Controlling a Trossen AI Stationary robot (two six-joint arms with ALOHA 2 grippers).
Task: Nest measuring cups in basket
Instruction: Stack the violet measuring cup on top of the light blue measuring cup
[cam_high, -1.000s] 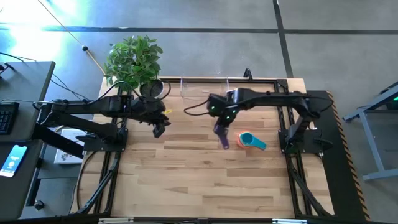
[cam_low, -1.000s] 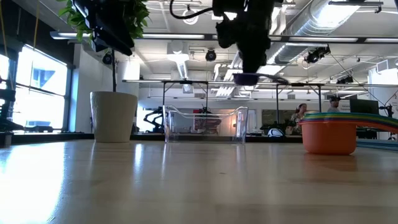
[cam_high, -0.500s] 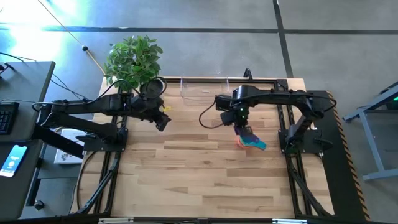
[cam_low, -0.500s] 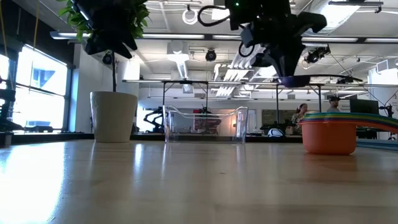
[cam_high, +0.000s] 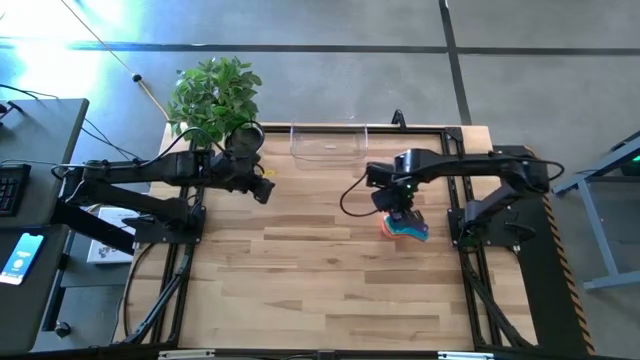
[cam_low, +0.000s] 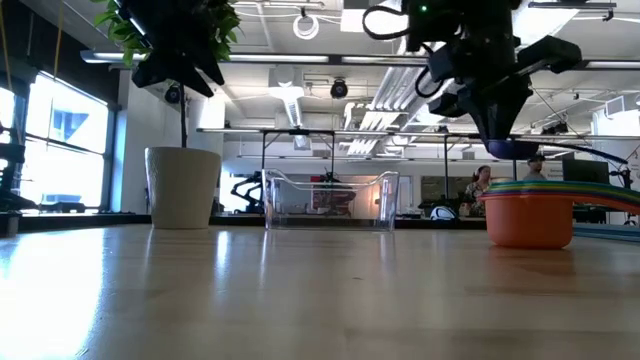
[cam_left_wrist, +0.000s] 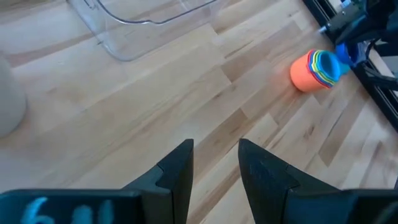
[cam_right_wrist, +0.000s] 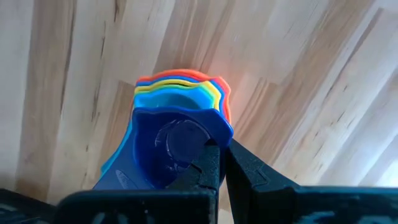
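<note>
Orange-outside nested cups (cam_left_wrist: 314, 70) with rainbow rims, clear basket (cam_high: 328, 142), white pot (cam_low: 183, 187)

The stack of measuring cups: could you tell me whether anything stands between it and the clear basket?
Nothing visible does. Bare wood lies between the stack of cups and the basket; the right pincer, shut on a purple cup, hangs above the stack.

Nested measuring cups (cam_high: 404, 227) sit on the worktop's right side, orange outermost. Purple cup (cam_right_wrist: 171, 149) hangs directly above them. Clear basket (cam_high: 328, 142) stands empty at the far edge.

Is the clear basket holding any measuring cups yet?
Empty. The basket at the table's far edge shows nothing inside from above or in the low view; the nested cups sit on the wood apart from it.
</note>
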